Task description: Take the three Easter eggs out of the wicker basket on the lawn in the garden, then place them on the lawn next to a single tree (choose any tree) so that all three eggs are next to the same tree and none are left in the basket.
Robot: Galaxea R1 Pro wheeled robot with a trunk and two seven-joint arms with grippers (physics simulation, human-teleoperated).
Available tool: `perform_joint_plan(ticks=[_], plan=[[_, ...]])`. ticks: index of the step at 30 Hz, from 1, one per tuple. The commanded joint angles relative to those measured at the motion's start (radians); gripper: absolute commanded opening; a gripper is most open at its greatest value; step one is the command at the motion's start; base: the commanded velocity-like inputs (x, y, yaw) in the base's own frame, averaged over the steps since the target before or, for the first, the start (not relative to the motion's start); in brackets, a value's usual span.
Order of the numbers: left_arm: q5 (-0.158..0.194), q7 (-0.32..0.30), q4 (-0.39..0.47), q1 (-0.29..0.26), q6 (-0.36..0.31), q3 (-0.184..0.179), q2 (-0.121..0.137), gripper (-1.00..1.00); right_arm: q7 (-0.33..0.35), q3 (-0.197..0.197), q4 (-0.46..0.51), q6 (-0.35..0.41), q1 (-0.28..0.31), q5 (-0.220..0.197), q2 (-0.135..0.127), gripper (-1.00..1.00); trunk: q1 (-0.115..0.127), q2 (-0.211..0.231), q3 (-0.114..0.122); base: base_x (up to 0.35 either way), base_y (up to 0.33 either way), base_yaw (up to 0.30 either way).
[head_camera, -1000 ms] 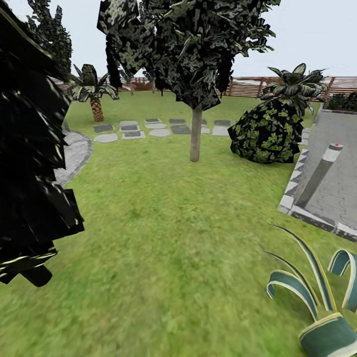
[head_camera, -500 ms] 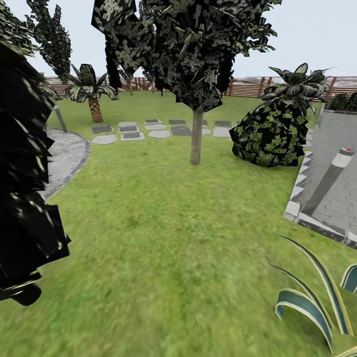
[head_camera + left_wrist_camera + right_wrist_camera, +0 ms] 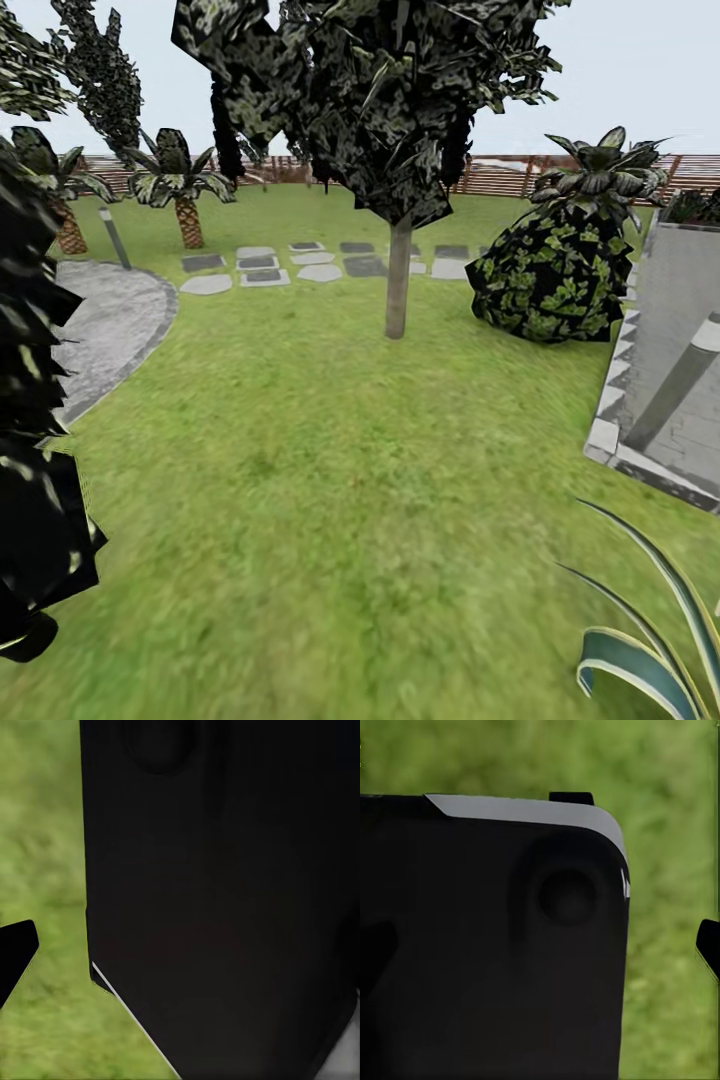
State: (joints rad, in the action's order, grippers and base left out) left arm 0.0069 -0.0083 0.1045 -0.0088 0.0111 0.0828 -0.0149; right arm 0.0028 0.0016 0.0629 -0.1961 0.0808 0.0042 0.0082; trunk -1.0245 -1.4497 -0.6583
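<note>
Head view has moved forward: the tree stands mid-lawn, paved patio now wider at the lawn's left edge. No basket or eggs visible, so I'm searching. Whether either hand is open, I cannot tell.

The head camera stands high and looks forward and down across the lawn, toward a tree at mid distance and the far fence. Each wrist camera sits very close behind a black body panel, facing down at blurred grass. All three views share the grass.
</note>
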Motion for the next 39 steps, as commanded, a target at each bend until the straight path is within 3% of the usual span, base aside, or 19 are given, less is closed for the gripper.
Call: perform_joint_plan(ticks=[1, 13, 39], plan=[[0.001, -0.001, 0.000, 0.000, 0.001, 0.008, 0.000, 1.00, 0.000, 0.000, -0.001, -0.003, 0.001, 0.000, 0.000, 1.00, -0.001, 0.000, -0.001, 0.325, 0.000, 0.000], [0.001, -0.001, 0.000, 0.000, 0.001, 0.008, 0.000, 1.00, 0.000, 0.000, -0.001, -0.003, 0.001, 0.000, -0.001, 1.00, -0.001, 0.000, -0.001, 0.325, 0.000, -0.144], [0.001, -0.001, 0.000, 0.000, 0.001, 0.008, 0.000, 1.00, 0.000, 0.000, -0.001, -0.003, 0.001, 0.000, 0.001, 1.00, -0.001, 0.000, -0.001, 0.325, 0.000, -0.004]])
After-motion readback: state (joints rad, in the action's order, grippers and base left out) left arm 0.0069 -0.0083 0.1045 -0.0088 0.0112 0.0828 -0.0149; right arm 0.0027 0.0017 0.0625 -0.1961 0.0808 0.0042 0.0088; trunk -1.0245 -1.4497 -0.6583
